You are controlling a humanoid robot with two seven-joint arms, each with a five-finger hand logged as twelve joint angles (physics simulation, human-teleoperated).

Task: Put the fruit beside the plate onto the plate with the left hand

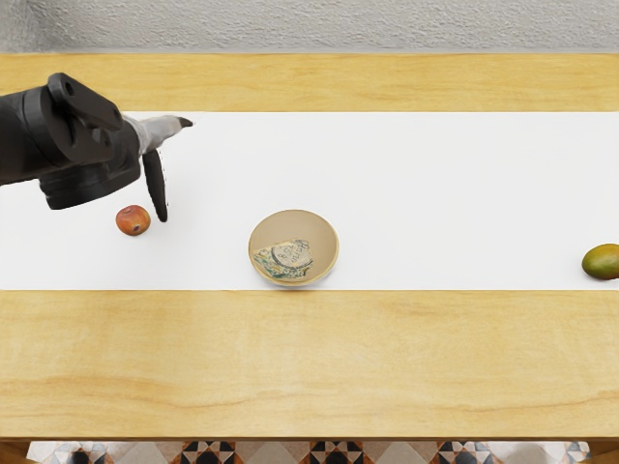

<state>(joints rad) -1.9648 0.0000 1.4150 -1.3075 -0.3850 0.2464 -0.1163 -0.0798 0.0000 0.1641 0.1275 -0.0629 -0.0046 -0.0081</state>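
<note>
While the left hand (153, 145) is hovering above the white runner (435, 193), we are logging it as open and holding nothing: one pale finger (172, 124) is pointing toward the right, a dark digit (155, 188) is hanging down with its tip just beside the red fruit (132, 220), and we are seeing no clear contact between them. We are reading that spread as a pre-grasp shape, the digits being held wide so that the small round fruit can fit between them once the hand is lowered. We are taking the red fruit as the target, since it is lying on the runner left of the plate (327, 237), near it but apart, whereas the mango (601, 261) is sitting well apart at the far right edge, beyond this arm's easy side. The plate is resting mid-runner, carrying nothing but its own patterned centre, so we are judging the task as barely begun: grasp, lift and transfer are all not yet done. The black forearm (58, 145) is entering from the left edge and sitting behind the fruit, leaving it unhidden. We are flagging one risk: a round fruit is liable to roll if the hanging digit is nudging it before the others are closing. The right hand is not showing.
</note>
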